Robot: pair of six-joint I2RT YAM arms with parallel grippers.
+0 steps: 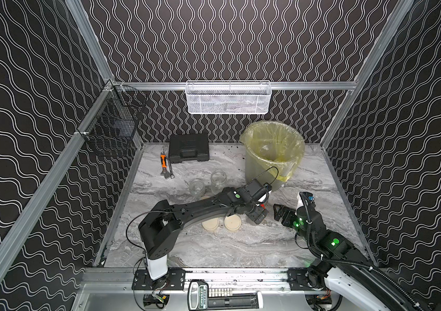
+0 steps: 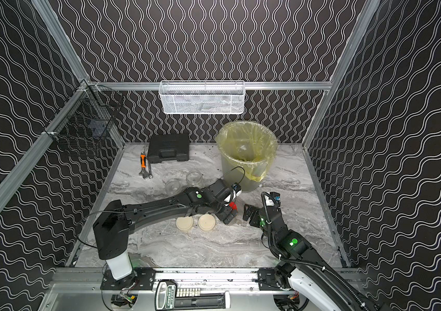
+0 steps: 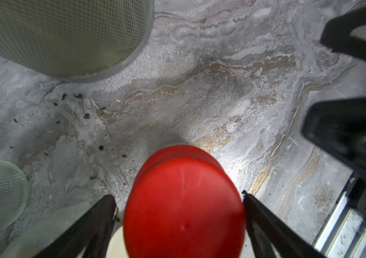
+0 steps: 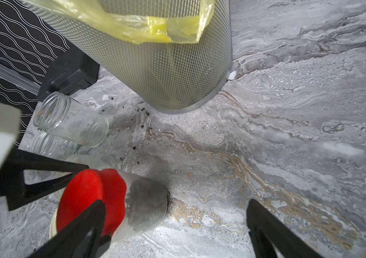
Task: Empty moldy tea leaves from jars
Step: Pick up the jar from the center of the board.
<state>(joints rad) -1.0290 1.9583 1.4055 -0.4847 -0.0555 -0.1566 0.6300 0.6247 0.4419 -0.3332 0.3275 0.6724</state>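
Squarely in reach: the slim jar (image 4: 146, 201) sits between the fingers of the left gripper (image 3: 177, 196).

The left gripper points down at the table (image 3: 233, 93). The slim jar appears to stand upright beneath it, its long axis in line with the gripper's reach. Its red lid (image 3: 184, 214) is flanked closely on both sides, but I cannot tell whether the fingers press it. Dark tea leaves (image 4: 143, 196) show through the glass below the lid. The right gripper (image 4: 176, 204) hovers just beside, spread and empty, so the left arm looks the nearer. The lined bin (image 4: 155, 67) stands near, off to the gripper's side.
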